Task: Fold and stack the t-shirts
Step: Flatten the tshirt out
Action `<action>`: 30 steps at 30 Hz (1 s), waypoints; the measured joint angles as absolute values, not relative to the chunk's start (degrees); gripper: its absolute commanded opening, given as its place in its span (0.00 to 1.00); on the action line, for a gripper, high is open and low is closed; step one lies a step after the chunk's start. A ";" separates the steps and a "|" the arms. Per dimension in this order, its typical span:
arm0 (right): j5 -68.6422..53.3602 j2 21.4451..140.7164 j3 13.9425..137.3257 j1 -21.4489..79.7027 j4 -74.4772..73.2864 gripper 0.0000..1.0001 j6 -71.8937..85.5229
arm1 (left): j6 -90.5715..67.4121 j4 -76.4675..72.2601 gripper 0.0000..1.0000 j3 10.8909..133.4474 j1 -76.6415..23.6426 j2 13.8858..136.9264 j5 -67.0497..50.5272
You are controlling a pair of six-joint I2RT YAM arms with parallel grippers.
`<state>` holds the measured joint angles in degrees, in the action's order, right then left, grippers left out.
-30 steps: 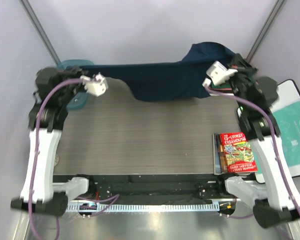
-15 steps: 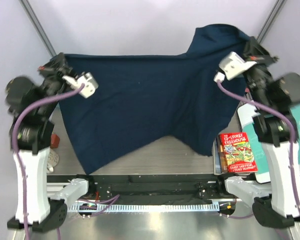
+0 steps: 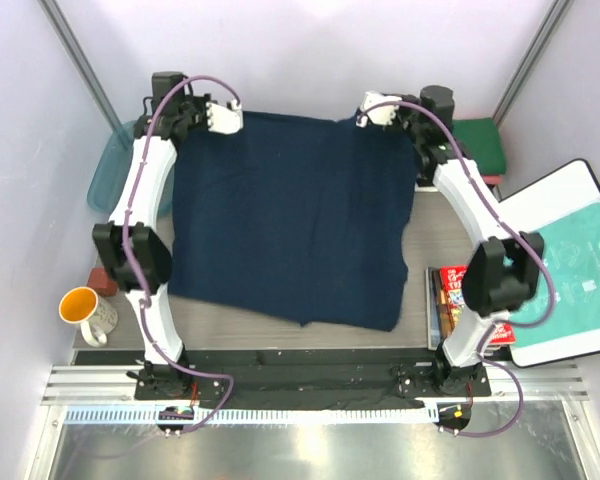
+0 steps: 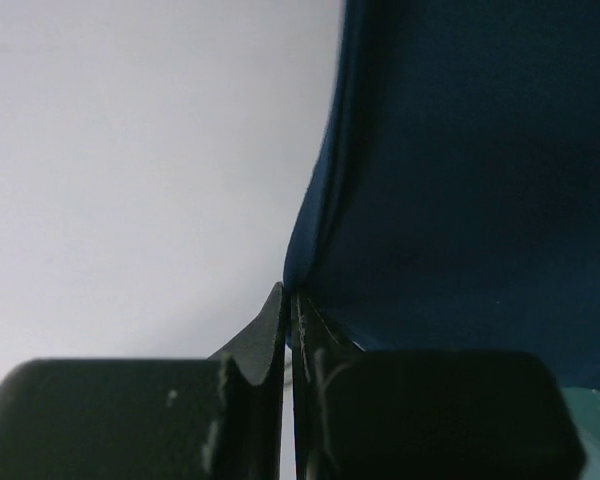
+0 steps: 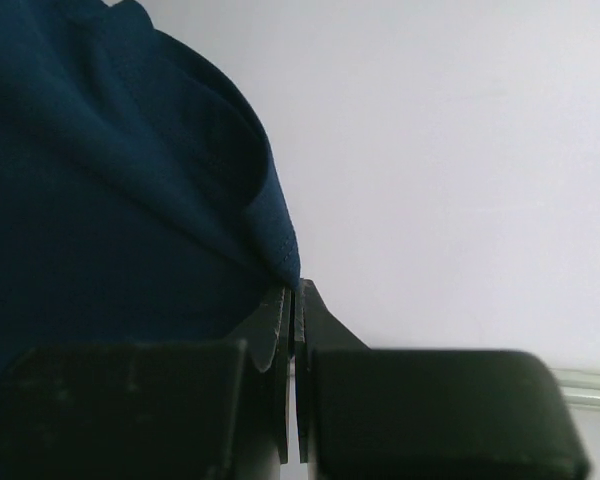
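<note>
The dark navy t-shirt lies spread flat over most of the table, its far edge against the back wall. My left gripper is shut on its far left corner; the left wrist view shows the navy cloth pinched at the tips of that gripper. My right gripper is shut on the far right corner; the right wrist view shows the navy cloth caught between that gripper's closed jaws. A folded green shirt sits at the back right, partly behind the right arm. The salmon-red and white shirts peek out beneath the green one.
A teal bin stands at the back left. An orange mug and a small red block sit at the left edge. A red book lies at front right beside a white tray with a teal-printed bag.
Both arms have stretched far back and lowered the navy shirt, which hung in the air between them before. It now lies flat on the table. The mug has come into view.
</note>
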<state>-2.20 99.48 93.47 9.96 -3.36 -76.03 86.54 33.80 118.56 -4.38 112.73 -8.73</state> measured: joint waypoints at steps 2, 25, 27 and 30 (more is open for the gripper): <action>-0.82 104.42 98.43 9.82 -0.43 0.01 -76.49 | 86.21 31.05 0.00 125.60 -4.40 118.32 -7.16; 1.17 80.49 75.88 9.10 33.19 0.01 -77.01 | 80.18 -35.53 0.00 88.12 -11.53 91.31 8.08; -0.23 79.66 66.39 9.02 25.96 0.01 -76.44 | 80.64 -34.70 0.00 70.94 -12.32 92.44 8.49; -3.60 76.60 52.25 8.88 9.06 0.01 -76.69 | 81.47 -28.12 0.00 53.65 -14.11 97.51 8.88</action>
